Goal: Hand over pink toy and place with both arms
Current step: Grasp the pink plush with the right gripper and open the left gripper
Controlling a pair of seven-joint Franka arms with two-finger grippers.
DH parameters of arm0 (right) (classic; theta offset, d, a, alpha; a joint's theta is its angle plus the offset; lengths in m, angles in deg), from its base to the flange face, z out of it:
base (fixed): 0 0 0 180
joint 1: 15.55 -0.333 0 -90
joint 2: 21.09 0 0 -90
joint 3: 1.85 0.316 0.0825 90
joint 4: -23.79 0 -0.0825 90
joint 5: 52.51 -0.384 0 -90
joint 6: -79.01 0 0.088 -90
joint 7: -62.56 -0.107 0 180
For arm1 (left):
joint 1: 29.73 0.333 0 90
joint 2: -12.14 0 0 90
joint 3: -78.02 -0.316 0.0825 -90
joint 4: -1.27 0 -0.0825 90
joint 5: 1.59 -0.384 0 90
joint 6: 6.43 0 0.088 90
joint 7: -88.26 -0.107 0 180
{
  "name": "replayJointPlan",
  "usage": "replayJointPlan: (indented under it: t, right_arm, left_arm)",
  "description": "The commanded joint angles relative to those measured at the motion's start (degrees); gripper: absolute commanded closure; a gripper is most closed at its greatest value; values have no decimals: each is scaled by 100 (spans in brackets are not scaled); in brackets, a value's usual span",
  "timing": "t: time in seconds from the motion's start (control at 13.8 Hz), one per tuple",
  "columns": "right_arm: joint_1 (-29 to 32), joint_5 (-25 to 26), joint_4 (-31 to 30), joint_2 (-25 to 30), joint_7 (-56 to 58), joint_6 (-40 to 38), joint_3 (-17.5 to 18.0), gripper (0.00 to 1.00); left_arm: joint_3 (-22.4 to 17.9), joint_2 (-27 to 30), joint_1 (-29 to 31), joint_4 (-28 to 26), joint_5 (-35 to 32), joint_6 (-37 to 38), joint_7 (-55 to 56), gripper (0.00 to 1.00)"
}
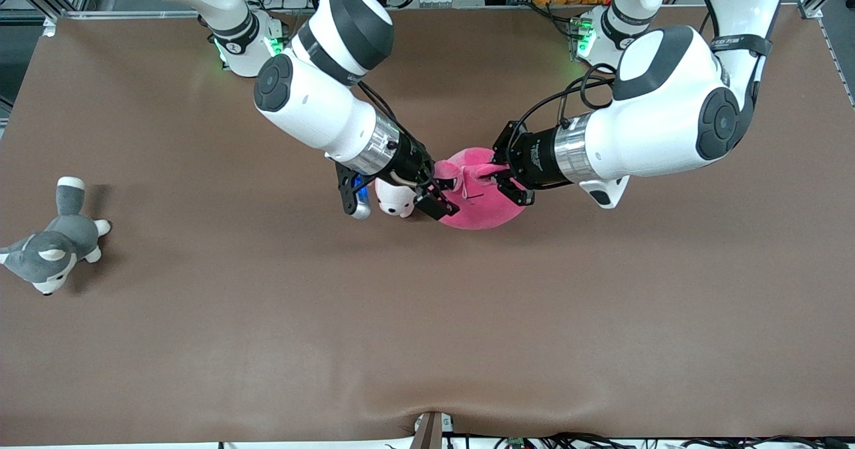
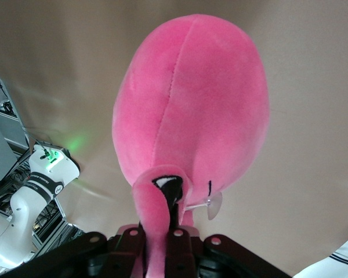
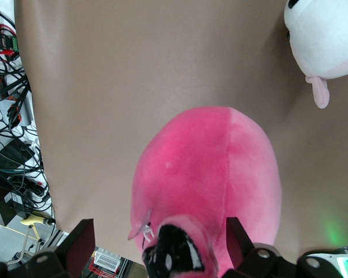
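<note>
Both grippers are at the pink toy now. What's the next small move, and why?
Probably close the right gripper on the toy. The left gripper is shut on a flap of the pink toy, while the right fingers stand open either side of it, so the left arm alone holds it.

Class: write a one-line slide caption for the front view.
Both grippers, left and right, meet at the pink toy mid-table.
</note>
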Motion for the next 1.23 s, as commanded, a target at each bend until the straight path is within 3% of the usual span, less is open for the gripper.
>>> replayJointPlan:
  t: [0.0, 0.22, 0.29, 0.36, 0.43, 1.09, 1.16]
  right_arm:
    - [-68, 13, 194, -97, -129, -58, -63, 0]
    - [-77, 39, 194, -88, -129, -93, -63, 0]
    - [-77, 65, 194, -79, -129, -84, -63, 14]
    - [-103, 83, 194, -79, -121, -84, -72, 66]
    - [-104, 144, 194, -79, -112, -84, -72, 100]
    - [10, 364, 194, -18, -103, -137, -98, 100]
    - [54, 364, 194, -9, -85, -137, -107, 100]
  left_arm:
    - [-7, -89, -145, 152, 92, -159, 199, 100]
    - [-7, -107, -215, 152, 92, -282, 243, 100]
    - [-7, -124, -224, 161, 92, -291, 243, 100]
    - [-7, -124, -259, 152, 92, -309, 243, 100]
    - [2, -124, -259, 161, 92, -309, 252, 100]
    - [11, -72, -233, 161, 92, -300, 59, 100]
    - [11, -46, -215, 161, 84, -300, -11, 94]
